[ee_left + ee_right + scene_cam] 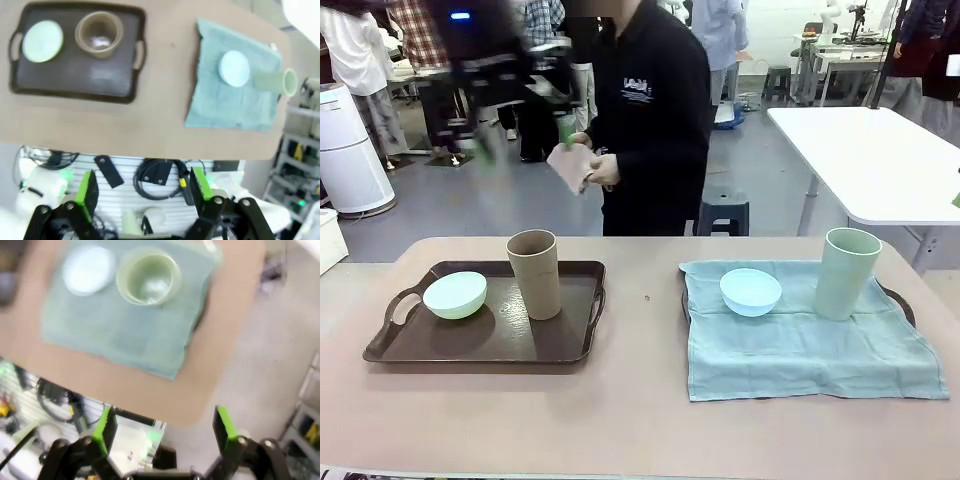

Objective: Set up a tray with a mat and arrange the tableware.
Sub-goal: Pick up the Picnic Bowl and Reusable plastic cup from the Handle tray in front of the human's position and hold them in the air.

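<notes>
On the left, a dark brown tray [480, 345] holds a mint green bowl [455, 294] and a tan brown tumbler [535, 272], both upright. To the right, a teal mat [800, 350] drapes over a second tray whose handle [902, 302] peeks out. A light blue bowl [751, 291] and a pale green tumbler [847, 272] stand on the mat. My left gripper [142, 190] hangs open and empty high above the table's near edge, and it shows as a dark blur [520, 135] in the front view. My right gripper [164, 429] is open and empty, high over the table's near right corner.
At the far side a person holds a pinkish cloth [570, 165] in both hands. A white table [870, 160] and a grey stool [722, 212] stand behind. Bare tabletop [640, 320] lies between the trays. Cables [157, 177] hang below the near edge.
</notes>
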